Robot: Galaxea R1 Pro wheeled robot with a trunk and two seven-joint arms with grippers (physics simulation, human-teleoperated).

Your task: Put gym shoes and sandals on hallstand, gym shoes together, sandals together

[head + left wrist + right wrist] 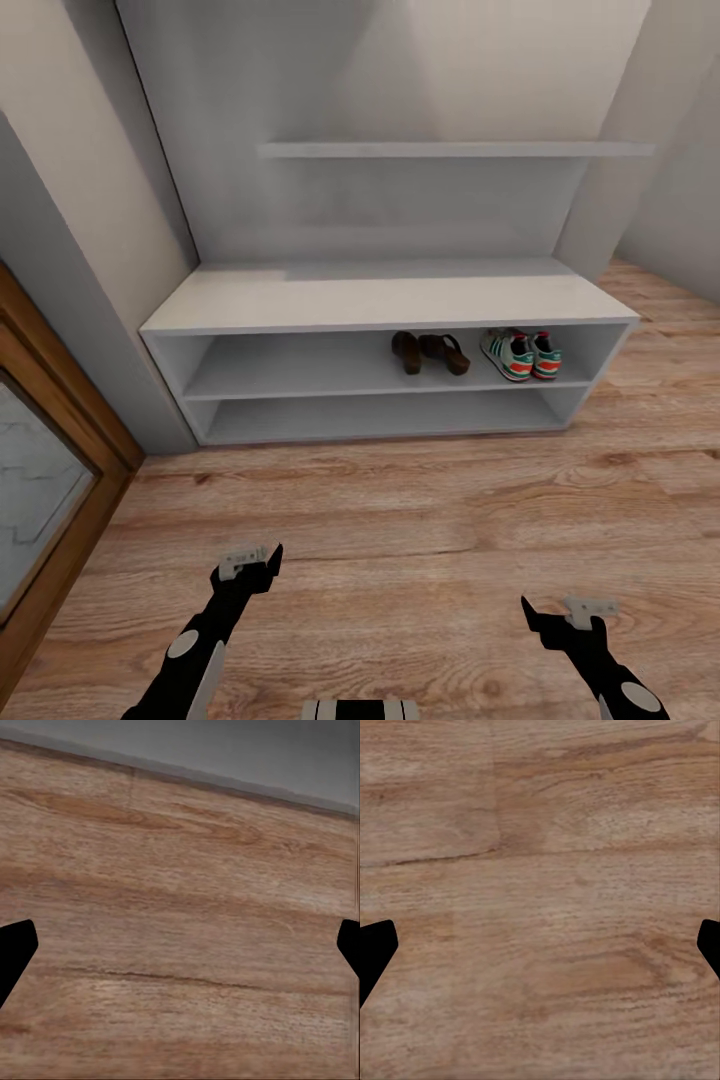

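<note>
We see the left gripper hanging low over the corridor floor, and its wrist camera shows the two black fingertips spread to opposite edges of the picture with bare planks between them: it is released and holds nothing. The right gripper hangs likewise over the floor, well apart from the left; in its wrist view the fingertips stand equally wide apart, with only wood grain between, so it too is released and empty.

Ahead of us stands the hallstand, a wide, low, grey-white unit with a flat top, two open shelf levels and a tall back panel carrying a floating shelf. On the upper of the two open levels, toward the right, lie the two sandals, dark brown with tan footbeds, close side by side. Just right of them on the same level sit the two gym shoes, cream with green stripes and red-orange patches, touching or nearly touching each other. A small gap separates the pairs. The lower level looks bare.

Nothing lies on the planks between our grippers and the rack. The flooring is light brown wood grain with darker knots. At the left we see a brown wooden door frame with a pale panel, and grey-beige walls flank the unit.
</note>
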